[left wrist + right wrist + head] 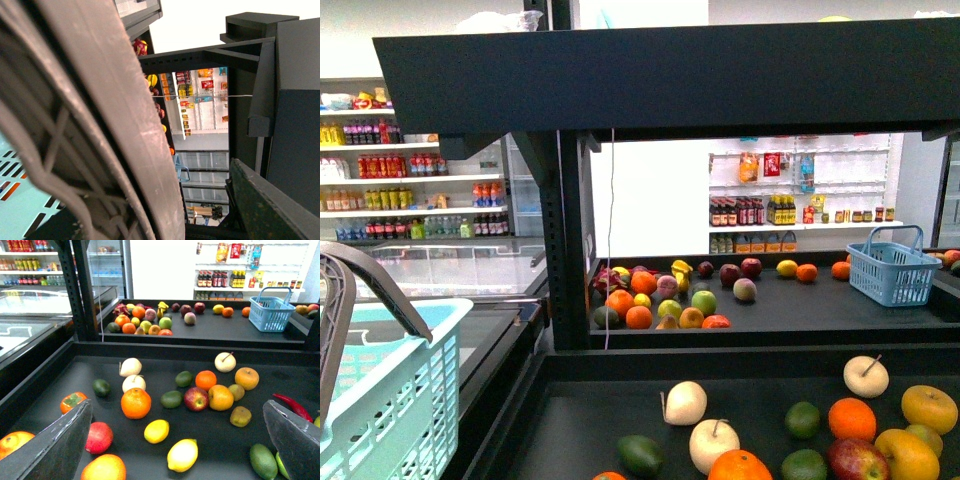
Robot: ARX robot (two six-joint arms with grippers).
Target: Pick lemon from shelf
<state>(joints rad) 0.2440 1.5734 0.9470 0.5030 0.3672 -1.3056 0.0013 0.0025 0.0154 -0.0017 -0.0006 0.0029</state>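
Note:
Two lemons lie on the black shelf's lower tray (220,450) in the right wrist view: a rounder lemon (157,431) and a paler, longer one (182,455). My right gripper (177,412) hovers open just above them, its dark fingers (50,447) wide apart with both lemons in the span between. In the front view the shelf (580,425) fills the foreground, and neither lemon nor the right gripper shows there. My left gripper (192,215) is open by the grey basket handle (115,125). That handle (370,275) rises from a pale blue basket (405,390) at the front left.
Oranges (135,403), apples (196,398), limes (263,461) and a red chilli (292,405) crowd the lower tray around the lemons. On the back tray stands a blue basket (892,265) beside a pile of fruit. A black upright post (565,240) and a canopy (660,80) frame the opening.

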